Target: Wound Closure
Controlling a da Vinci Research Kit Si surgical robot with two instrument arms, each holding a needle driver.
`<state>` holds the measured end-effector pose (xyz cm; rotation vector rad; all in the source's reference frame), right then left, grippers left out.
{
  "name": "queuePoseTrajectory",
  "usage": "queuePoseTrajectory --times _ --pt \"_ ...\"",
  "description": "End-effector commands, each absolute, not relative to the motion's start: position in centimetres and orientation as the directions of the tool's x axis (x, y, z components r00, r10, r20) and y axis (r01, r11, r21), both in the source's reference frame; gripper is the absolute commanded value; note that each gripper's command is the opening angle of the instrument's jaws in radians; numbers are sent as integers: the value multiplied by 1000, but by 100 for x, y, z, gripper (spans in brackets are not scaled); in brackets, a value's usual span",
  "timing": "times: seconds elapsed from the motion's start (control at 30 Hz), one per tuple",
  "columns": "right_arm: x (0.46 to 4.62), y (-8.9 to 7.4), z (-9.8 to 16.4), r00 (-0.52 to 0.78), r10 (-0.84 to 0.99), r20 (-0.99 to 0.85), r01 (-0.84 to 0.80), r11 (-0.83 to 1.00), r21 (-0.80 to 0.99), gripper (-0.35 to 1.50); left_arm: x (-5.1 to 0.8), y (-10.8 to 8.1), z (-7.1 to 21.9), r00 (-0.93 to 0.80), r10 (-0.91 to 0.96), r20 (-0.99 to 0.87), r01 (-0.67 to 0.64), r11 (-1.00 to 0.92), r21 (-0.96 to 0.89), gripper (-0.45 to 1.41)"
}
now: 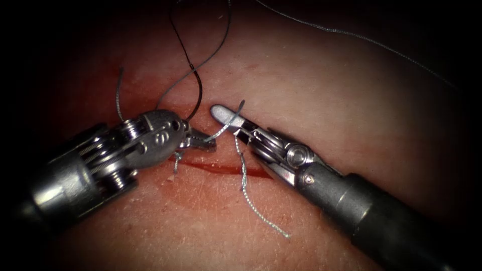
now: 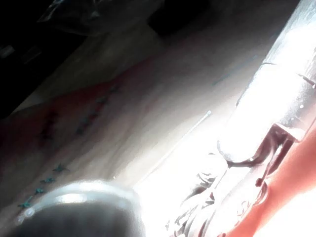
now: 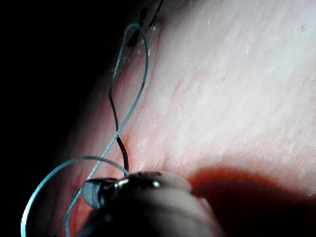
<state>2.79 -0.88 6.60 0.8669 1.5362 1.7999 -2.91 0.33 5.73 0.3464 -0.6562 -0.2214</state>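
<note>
Both steel needle drivers sit low over the pale pork tissue (image 1: pixel 321 90). We note the left tool (image 1: pixel 203 143) pinching grey thread (image 1: pixel 221 131) at the red-filled cut (image 1: pixel 226 168). Right tool (image 1: pixel 223 114): fingers look pressed together, thread crossing them. Curved needle unidentified. Cut ends of thread (image 1: pixel 261 211) suggest knotting underway; cut remains partly unclosed.
</note>
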Motion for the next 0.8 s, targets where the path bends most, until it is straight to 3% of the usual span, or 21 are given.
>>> queuePoseTrajectory --times 0.03,0.17,0.27,0.53,0.8 --pt "285 -77 653 -598 796 93 -25 -134 991 -35 -295 44 567 771 -306 559 94 922 375 -45" --pt "288 -73 654 -612 782 122 9 -147 989 -35 -297 36 575 783 -298 545 92 924 372 -45" --pt "296 -71 657 -629 756 184 140 -123 982 -35 -297 25 591 812 -281 511 86 925 371 -45" --pt "313 -91 639 -434 870 236 410 -43 911 -35 -300 48 638 872 -241 425 104 941 321 -45" --pt "301 -78 635 -191 947 259 488 -137 862 -35 -310 70 641 879 -186 439 55 954 294 -45"
